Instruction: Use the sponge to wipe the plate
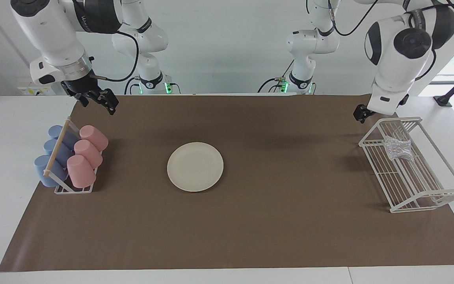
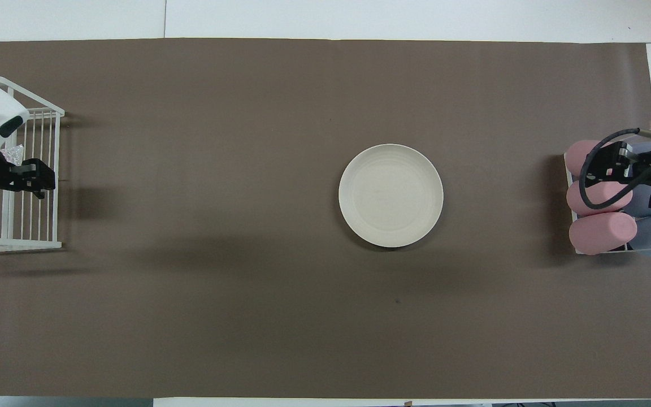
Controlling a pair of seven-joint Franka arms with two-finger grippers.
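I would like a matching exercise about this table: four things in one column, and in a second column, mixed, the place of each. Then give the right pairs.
Things:
1. plate
2. sponge
3. pink cups
4. right gripper

Places:
A. in the white wire rack at the left arm's end of the table
B. in the air near the cup holder
C. flat on the brown mat, in the middle of the table
D. lying tilted in the cup holder at the right arm's end, beside the blue cups

Pairs: 1-C, 2-A, 3-D, 4-B
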